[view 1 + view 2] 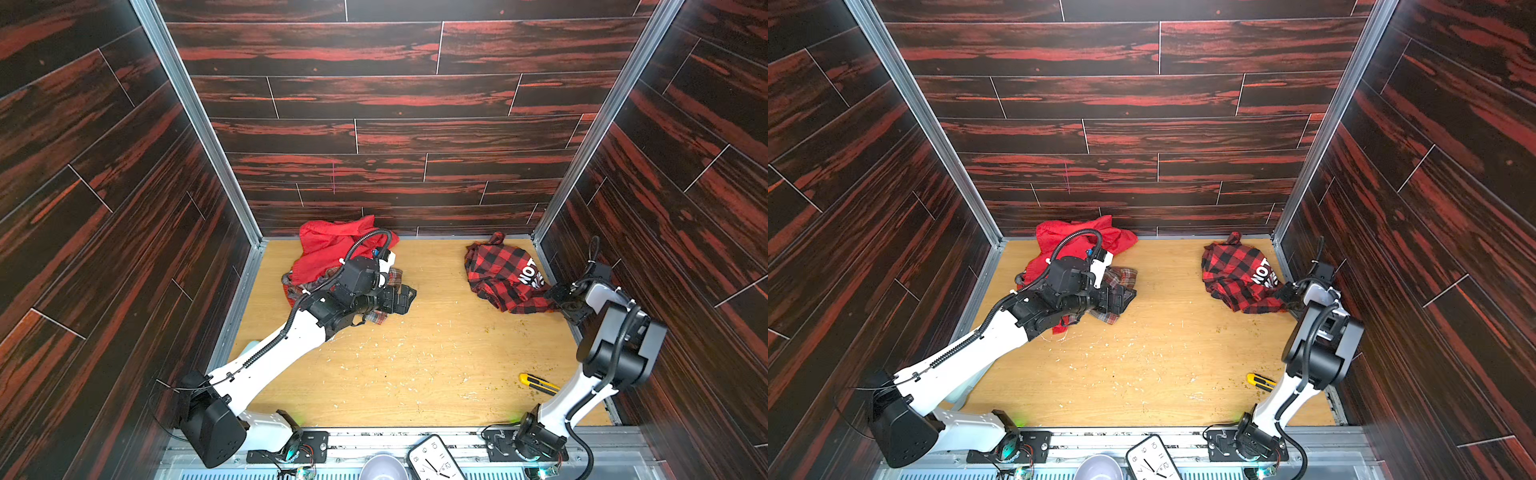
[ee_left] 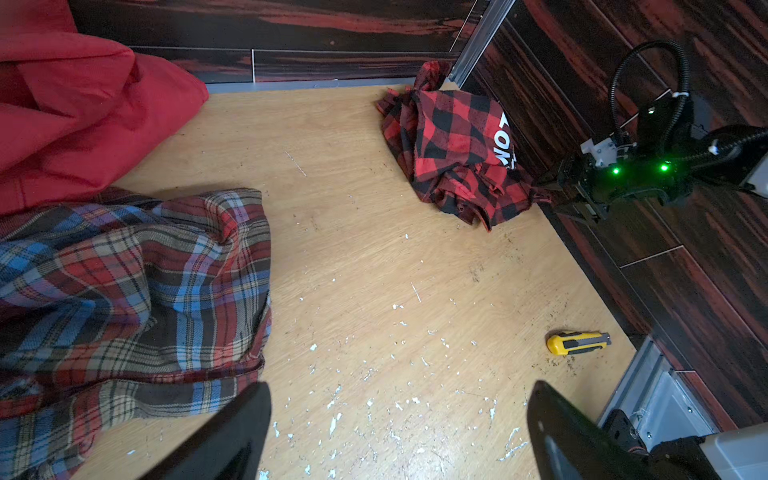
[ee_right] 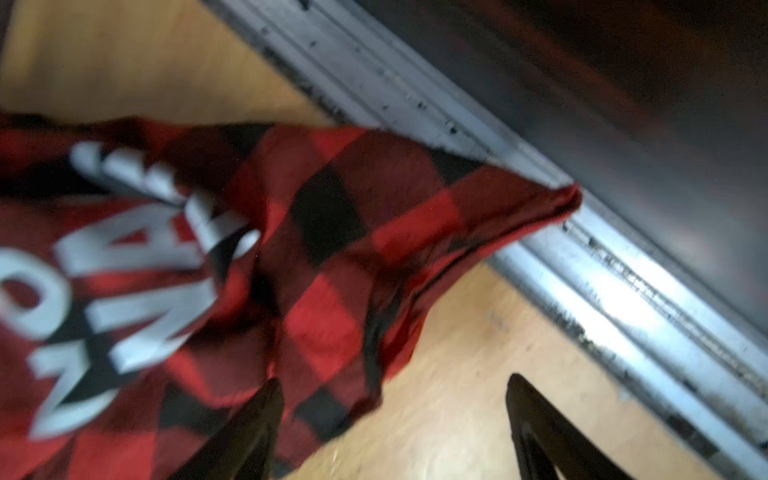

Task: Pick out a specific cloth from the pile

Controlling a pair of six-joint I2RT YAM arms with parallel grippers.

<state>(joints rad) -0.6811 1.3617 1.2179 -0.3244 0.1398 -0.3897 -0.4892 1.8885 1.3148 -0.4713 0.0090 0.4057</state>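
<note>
The cloth (image 1: 503, 276) (image 1: 1237, 272), red-and-black buffalo check with white lettering, lies crumpled at the back right near the side wall, apart from the pile. My right gripper (image 1: 559, 297) (image 3: 392, 382) is open at its near right edge. A corner of the cloth (image 3: 332, 257) lies beside one finger, not pinched. The pile (image 1: 332, 253) (image 1: 1075, 245) sits at the back left: plain red fabric (image 2: 75, 116) over a muted plaid shirt (image 2: 133, 282). My left gripper (image 1: 405, 297) (image 2: 399, 390) hovers open at the pile's right edge, over bare wood, holding nothing.
A yellow utility knife (image 1: 538, 383) (image 2: 577, 343) lies on the wooden floor near the right arm's base. A clock (image 1: 434, 459) and a bowl (image 1: 382, 467) sit at the front rail. Dark panelled walls and an aluminium rail (image 3: 540, 232) hem in the right side.
</note>
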